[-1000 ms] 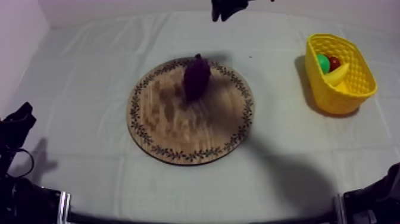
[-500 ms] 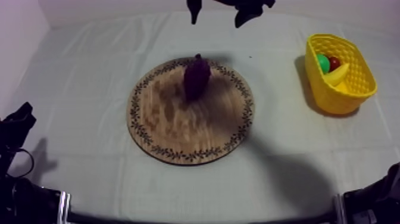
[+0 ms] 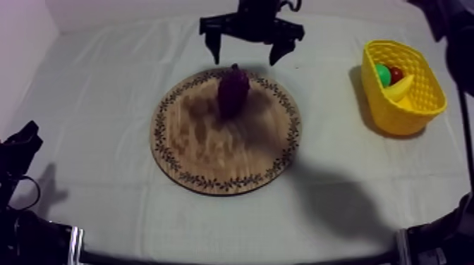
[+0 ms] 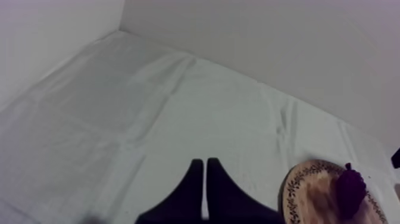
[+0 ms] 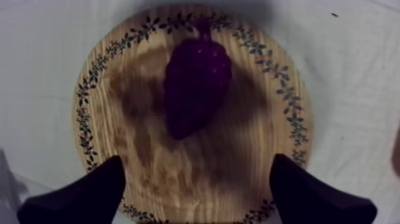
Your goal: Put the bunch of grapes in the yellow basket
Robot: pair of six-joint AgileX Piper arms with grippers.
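Nearest the top camera, my left gripper [image 3: 19, 150] sits low at its own side of the table, its black fingers [image 4: 196, 193] lying together as a narrow wedge on nothing, well apart from the work. The round wooden board [image 3: 211, 151] lies mid-table, and the bunch of grapes [image 3: 233, 91] rests on its far half, stem end toward the far rim. My right gripper [image 3: 244, 58] hangs just beyond that rim with its fingers spread wide and empty. From its wrist the grapes lie centred ahead between the two fingers. The step, as I judge it, is the reach and grasp. It should come down straight, one finger on either side of the widest part of the bunch, then close gently, since the lumpy toy may roll or slip. The yellow basket [image 3: 395, 48] stands at the right, well apart from the board, already holding a banana [image 3: 399, 87], a green fruit [image 3: 381, 74] and a small red fruit [image 3: 396, 72], so room there is tight. The grey-white cloth [image 3: 99, 106] is faintly creased, and a pale wall [image 4: 268, 36] rises behind it.
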